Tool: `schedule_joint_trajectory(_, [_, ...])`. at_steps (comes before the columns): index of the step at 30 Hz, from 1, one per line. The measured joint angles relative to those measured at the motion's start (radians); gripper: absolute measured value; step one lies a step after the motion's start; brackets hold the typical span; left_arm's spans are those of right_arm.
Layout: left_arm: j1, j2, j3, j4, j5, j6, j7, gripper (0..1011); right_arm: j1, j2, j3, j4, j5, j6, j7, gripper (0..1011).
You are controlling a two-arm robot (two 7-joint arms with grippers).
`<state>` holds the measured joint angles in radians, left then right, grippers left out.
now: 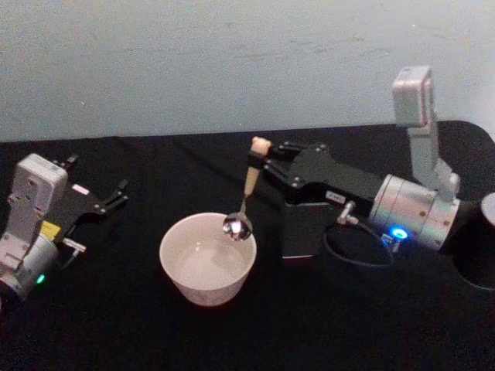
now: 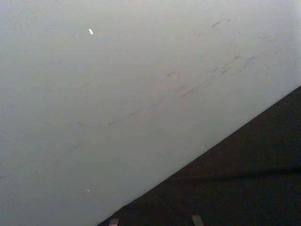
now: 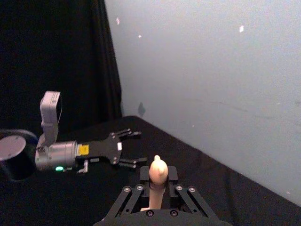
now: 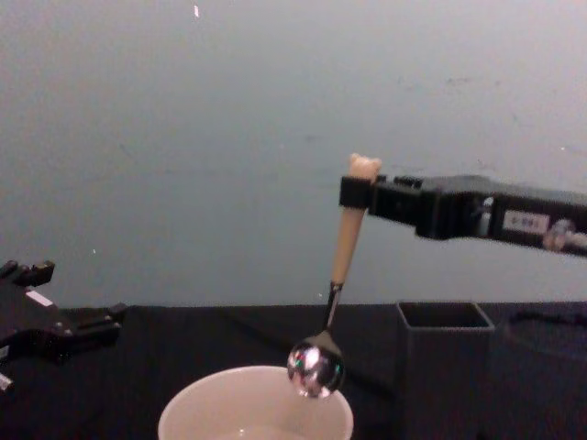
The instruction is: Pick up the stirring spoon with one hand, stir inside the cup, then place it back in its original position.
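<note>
Spoon (image 4: 346, 240): pinched high on the beige handle, just under the bear head; hanging almost upright, metal bowl downward.
Right tool (image 1: 261, 164): clamped on that handle from the side, reaching in level from the right. High grip probably meant to keep the fingers out of the cup while the bowl goes in.
Bowl end: at about rim level, over the side of the cup nearest the holder; judged not yet down inside.
Cup (image 1: 203, 290): upright and open at mid-surface, left of the holder and apart from it. Wide mouth, so room enough for circling.
Holder (image 4: 440, 376): upright, open-topped, just below the right tool's body, spoon out of it. Close by, so a short way back for the return.
Left tool (image 1: 97, 173): fingers spread, gripping nothing, low at the far left, well apart from the cup; seemingly parked out of the way.
Surface (image 1: 116, 325): black, carrying cup and holder.
Count: one spoon, one cup, one holder, two tools.
Stage: lift judged done, stir about to start, return not yet done.
</note>
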<state>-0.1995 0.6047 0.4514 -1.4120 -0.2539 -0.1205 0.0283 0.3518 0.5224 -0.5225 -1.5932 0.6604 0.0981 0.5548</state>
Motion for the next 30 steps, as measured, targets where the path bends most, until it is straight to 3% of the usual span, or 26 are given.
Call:
schedule_joint_trajectory(13, [0.000,0.000,0.000,0.000,0.000,0.000,0.000,1001,0.034,-0.027,-0.068,0.071,-0.086,-0.033,0.042,211])
schedule_joint_trajectory(30, [0.000,0.000,0.000,0.000,0.000,0.000,0.000,1001,0.029,-0.041,-0.111,0.082,-0.134,-0.025,0.074,211])
